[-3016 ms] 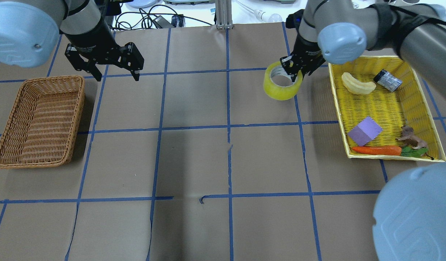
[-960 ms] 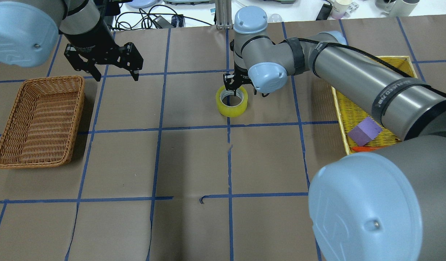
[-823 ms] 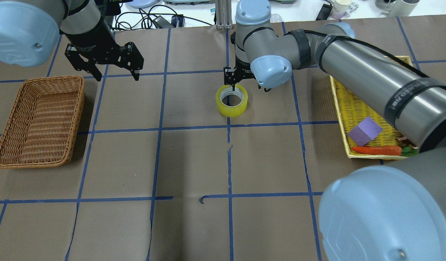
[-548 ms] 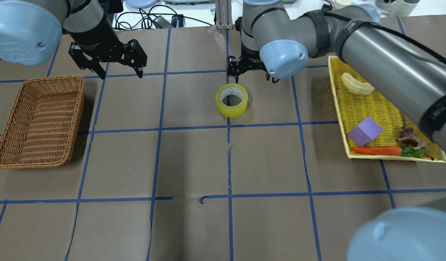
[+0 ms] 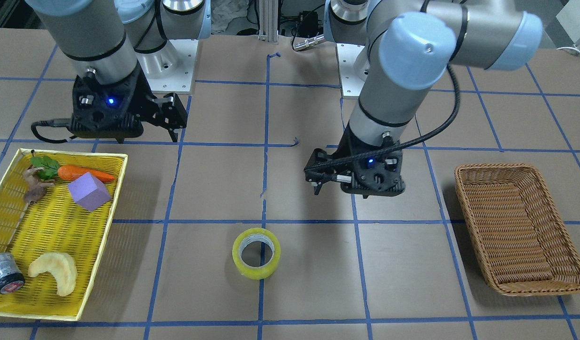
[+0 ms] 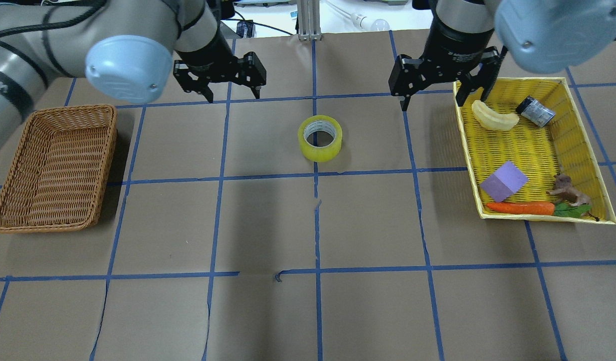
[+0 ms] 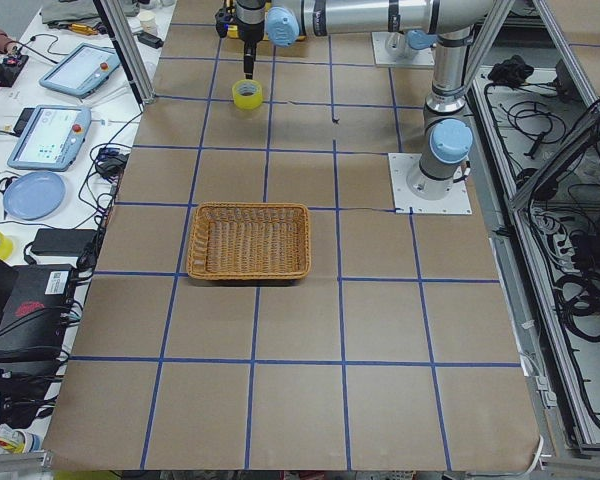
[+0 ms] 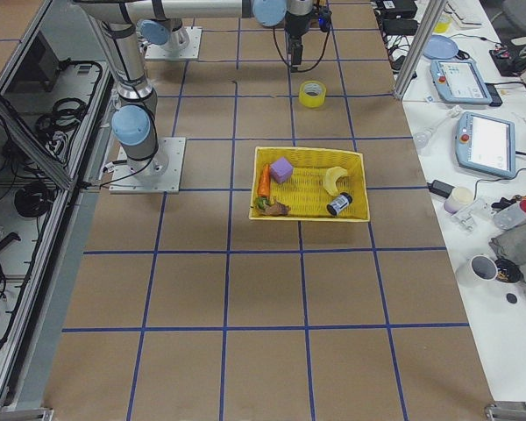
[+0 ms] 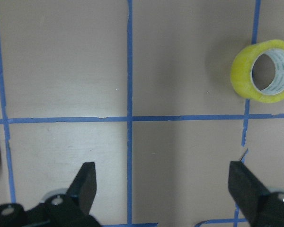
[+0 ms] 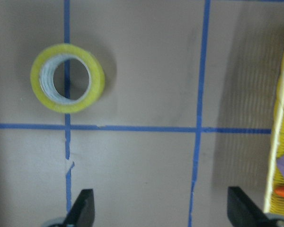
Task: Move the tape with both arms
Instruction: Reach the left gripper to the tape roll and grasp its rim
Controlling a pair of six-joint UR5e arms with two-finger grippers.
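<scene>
clock directions follow the overhead view, with 12 at the bench's far edge.

the left hand hangs above the bench with its two fingers spread wide apart and nothing between them. in its wrist view both black fingers stand at the lower corners, over bare brown paper and blue grid lines. the right hand is likewise spread wide and empty, hanging over the bench just beside the 9 o'clock rim of the yellow tray.

the tape lies flat on the bench between the two hands, touched by neither, its hole facing up and its whitish core showing. it sits on a blue grid line, at about 4 o'clock from the left hand and 8 o'clock from the right hand. in the left wrist view it shows toward 1 o'clock; in the right wrist view toward 10 o'clock.

further out, a brown wicker basket sits at 9 o'clock of the tape, well apart from it. the yellow tray at 3 o'clock holds a pale curved piece and a grey can at its far end, and a purple cube, a carrot and a small brown animal figure at its near end.
</scene>
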